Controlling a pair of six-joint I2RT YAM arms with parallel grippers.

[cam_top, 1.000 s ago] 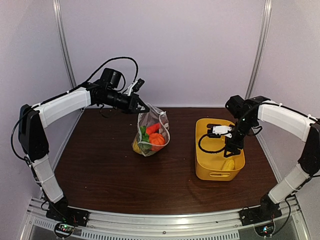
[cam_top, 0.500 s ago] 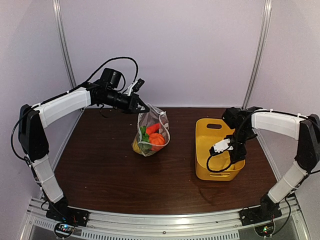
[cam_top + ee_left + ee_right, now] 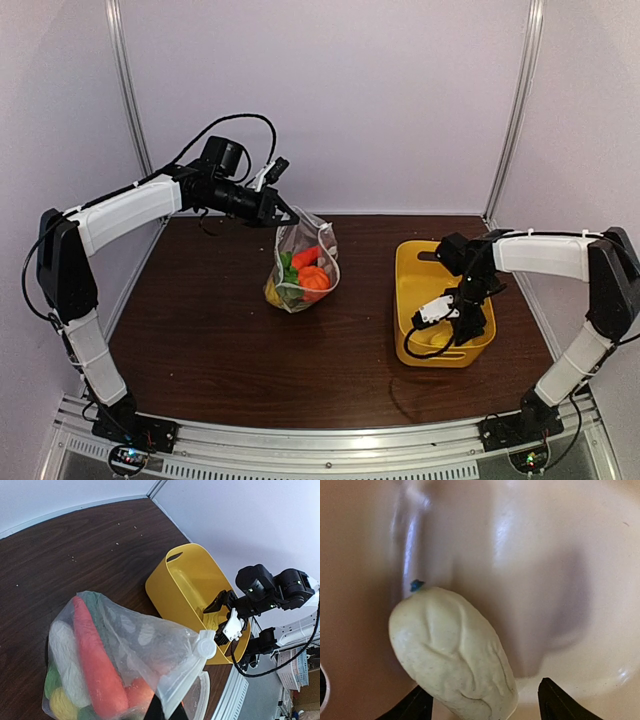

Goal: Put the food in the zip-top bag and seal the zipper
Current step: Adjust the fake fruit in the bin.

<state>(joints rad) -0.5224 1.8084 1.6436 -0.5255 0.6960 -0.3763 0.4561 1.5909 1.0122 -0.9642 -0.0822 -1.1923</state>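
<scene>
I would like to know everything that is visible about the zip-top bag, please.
The zip-top bag is clear, floppy plastic with pale round dots. It hangs upright from its top edge, pinched by the left gripper. Inside lie a red-orange carrot and white, green and yellow pieces. A white slider tab sits on its mouth edge. Whether its bottom touches the table is unclear.

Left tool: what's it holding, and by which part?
The left tool pinches the zip-top bag at its mouth edge, near the white slider tab; the food is inside.
</scene>
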